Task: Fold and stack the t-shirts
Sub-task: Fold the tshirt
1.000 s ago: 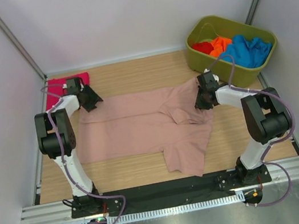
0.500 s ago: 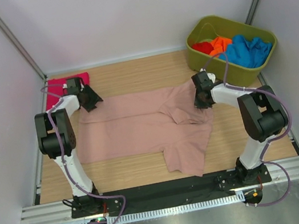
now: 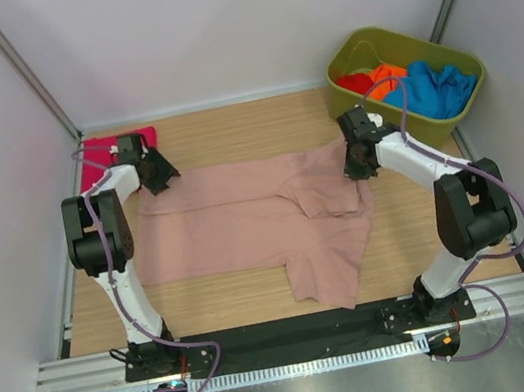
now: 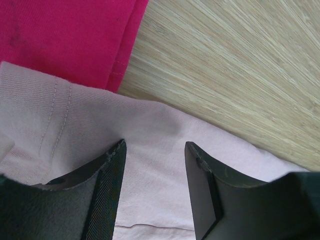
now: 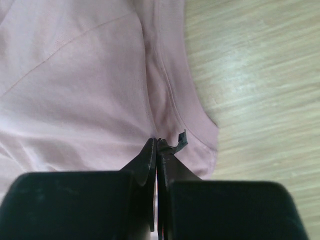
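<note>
Top external view: magenta t-shirt [image 3: 101, 155] folded far left; dusty-pink t-shirt [image 3: 237, 226] spread mid-table, partly folded — right gripper [image 3: 357, 169] pinched shut on its edge, left gripper [image 3: 162, 174] parted astride its corner; three more t-shirts [image 3: 410, 86] wait in the tub [image 3: 339, 101]

Both arms are built alike. The left arm [image 3: 127, 296] and the right arm [image 3: 443, 271] have white tubular links joined by chunky black motor housings [image 3: 96, 235]. Each rises from a black base [image 3: 148, 353] on a black plate [image 3: 286, 332] at the near edge. A thin mauve cable [image 3: 93, 218] follows each arm, looping loose by the wrist and again near the base. The wrist heads are black and boxy. The fingers [image 4: 107, 195] are matt black, flat-faced wedges. Those of the left arm carry a fine mesh-like texture on their inner faces. One right-arm finger ends in a small hooked tab [image 5: 179, 141], perhaps a frayed bit of padding.
</note>
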You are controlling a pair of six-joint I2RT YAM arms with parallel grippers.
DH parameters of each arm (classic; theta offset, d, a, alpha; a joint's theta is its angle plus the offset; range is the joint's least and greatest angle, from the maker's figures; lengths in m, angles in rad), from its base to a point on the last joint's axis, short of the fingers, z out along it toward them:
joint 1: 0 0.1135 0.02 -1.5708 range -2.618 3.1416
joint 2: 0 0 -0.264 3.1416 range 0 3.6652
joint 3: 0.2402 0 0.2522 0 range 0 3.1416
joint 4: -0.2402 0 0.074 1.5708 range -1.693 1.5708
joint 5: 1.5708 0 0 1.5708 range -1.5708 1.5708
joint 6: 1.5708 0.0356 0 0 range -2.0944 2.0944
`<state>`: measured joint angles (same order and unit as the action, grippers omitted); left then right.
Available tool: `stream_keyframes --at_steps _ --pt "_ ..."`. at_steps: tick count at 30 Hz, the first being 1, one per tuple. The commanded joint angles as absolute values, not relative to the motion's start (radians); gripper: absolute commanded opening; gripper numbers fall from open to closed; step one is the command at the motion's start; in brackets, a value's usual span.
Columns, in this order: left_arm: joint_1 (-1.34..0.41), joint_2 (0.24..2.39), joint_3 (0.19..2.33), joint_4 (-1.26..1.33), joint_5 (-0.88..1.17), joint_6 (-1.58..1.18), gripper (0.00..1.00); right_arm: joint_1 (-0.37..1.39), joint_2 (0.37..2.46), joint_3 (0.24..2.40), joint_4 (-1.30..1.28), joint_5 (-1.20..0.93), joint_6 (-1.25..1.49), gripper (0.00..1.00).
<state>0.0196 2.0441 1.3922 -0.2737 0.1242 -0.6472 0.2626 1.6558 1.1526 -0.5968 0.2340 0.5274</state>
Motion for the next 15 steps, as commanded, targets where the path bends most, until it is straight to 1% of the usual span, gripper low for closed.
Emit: stream_keyframes --at_steps 1,5,8,13,14,15 --pt "0.029 2.103 1.385 -0.322 0.037 -0.626 0.53 0.267 1.592 1.122 -0.71 0.267 0.532 0.01" --pt "0.029 2.102 1.382 -0.322 0.034 -0.627 0.53 0.267 1.575 1.039 -0.669 0.232 0.561 0.01" --pt "0.031 2.102 1.382 -0.324 0.035 -0.629 0.53 0.267 1.562 0.979 -0.628 0.244 0.578 0.01" --pt "0.029 2.092 1.382 -0.331 0.044 -0.627 0.54 0.262 1.552 0.942 -0.532 0.235 0.58 0.01" --pt "0.029 2.082 1.39 -0.336 0.054 -0.62 0.55 0.255 1.552 0.954 -0.51 0.23 0.571 0.12" --pt "0.031 2.076 1.397 -0.351 0.06 -0.615 0.55 0.253 1.552 0.966 -0.503 0.229 0.56 0.17"
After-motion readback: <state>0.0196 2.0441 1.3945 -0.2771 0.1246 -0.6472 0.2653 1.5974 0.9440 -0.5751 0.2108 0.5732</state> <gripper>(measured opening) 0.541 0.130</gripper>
